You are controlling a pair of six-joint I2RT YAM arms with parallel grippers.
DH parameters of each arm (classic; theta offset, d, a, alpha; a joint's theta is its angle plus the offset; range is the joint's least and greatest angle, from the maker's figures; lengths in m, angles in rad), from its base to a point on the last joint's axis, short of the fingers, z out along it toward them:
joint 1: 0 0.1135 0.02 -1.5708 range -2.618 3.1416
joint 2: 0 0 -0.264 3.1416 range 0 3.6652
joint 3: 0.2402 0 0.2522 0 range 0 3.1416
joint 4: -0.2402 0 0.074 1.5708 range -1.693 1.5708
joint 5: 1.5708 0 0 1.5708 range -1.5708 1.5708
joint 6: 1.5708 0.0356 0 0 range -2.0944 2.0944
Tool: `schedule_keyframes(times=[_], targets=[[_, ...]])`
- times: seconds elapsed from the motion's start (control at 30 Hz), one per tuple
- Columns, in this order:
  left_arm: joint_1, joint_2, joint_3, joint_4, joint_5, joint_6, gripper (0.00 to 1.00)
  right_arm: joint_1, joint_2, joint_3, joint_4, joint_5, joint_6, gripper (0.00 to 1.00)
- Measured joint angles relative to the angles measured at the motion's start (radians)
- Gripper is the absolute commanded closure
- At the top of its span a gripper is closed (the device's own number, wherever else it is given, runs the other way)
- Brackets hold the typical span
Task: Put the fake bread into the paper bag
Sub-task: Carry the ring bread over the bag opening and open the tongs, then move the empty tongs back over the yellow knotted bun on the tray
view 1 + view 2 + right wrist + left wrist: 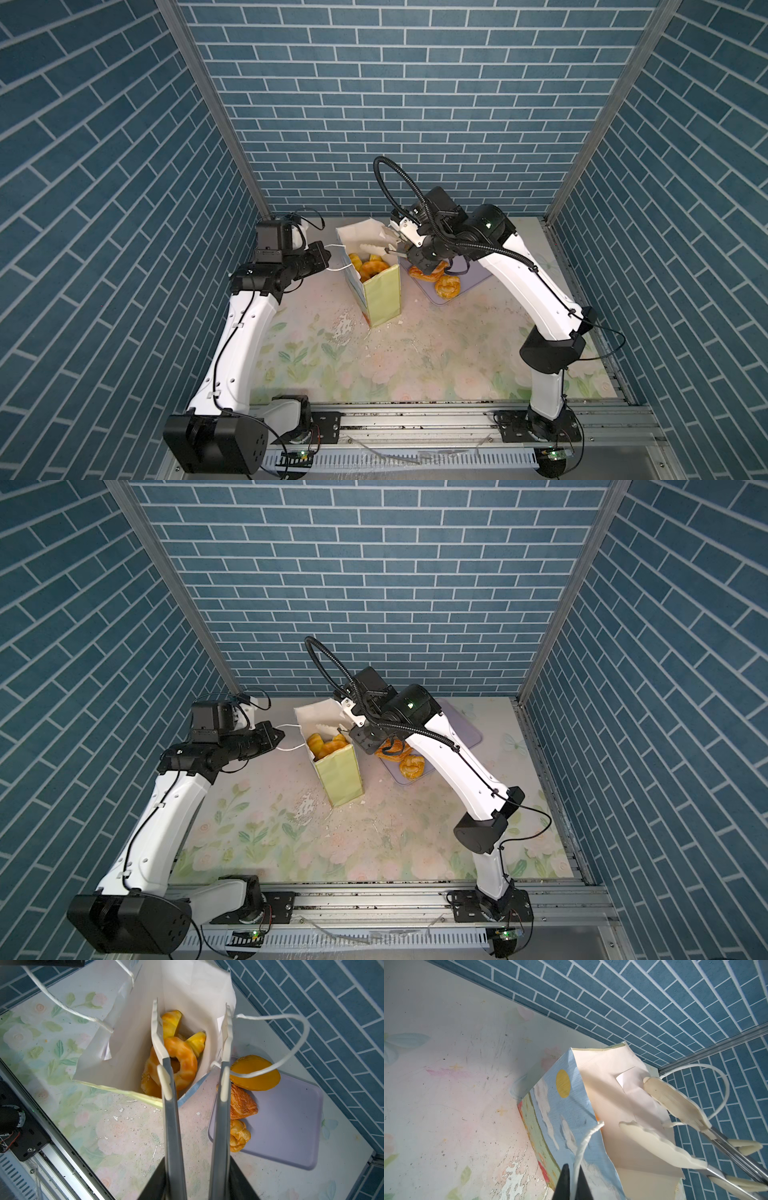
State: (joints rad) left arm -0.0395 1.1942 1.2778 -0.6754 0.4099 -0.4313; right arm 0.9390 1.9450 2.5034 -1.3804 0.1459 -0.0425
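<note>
Several pieces of the bread (180, 1059), glossy and golden, among them a ring and curled croissants, lie piled inside the bag (380, 299), which stands upright with its mouth open and its white lining showing. Three more pieces lie outside it on a lilac tray (291, 1126) just beside the bag on the right arm's side: a flat round bun (255, 1076), a brown flaky pastry (241, 1103) and a small knotted roll (239, 1134). The right pincer (197, 1167) is clamped on a pair of metal tongs (173, 1126) whose pale tips stand apart, with nothing between them, just over the bag's mouth above the pile. On the bag's other side the left pincer (574, 1169) is closed tight on one white cord handle (583, 1142), drawn out sideways from the bag's sky-printed face. The second handle (299, 1043) loops out from the bag toward the tray. The bag stands on a tabletop (415, 353) covered in a faded print of pale roses and green leaves, scuffed and speckled, with the coating chipped into white flakes just in front of the bag. Blue brick-patterned walls (374, 104) close in behind the bag and on both sides, joined at the corners by grey metal posts (208, 104), and a metal rail (415, 419) carrying both arm bases runs along the tabletop's edge, well in front of the bag.
</note>
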Motion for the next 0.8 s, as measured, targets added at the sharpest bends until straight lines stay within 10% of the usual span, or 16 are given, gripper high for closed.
schedule_keyframes(times=[0.8], targets=[[0.0, 0.0, 0.0, 0.001, 0.003, -0.002, 0.91, -0.221, -0.12, 0.019, 0.102, 0.049, 0.047, 0.63]])
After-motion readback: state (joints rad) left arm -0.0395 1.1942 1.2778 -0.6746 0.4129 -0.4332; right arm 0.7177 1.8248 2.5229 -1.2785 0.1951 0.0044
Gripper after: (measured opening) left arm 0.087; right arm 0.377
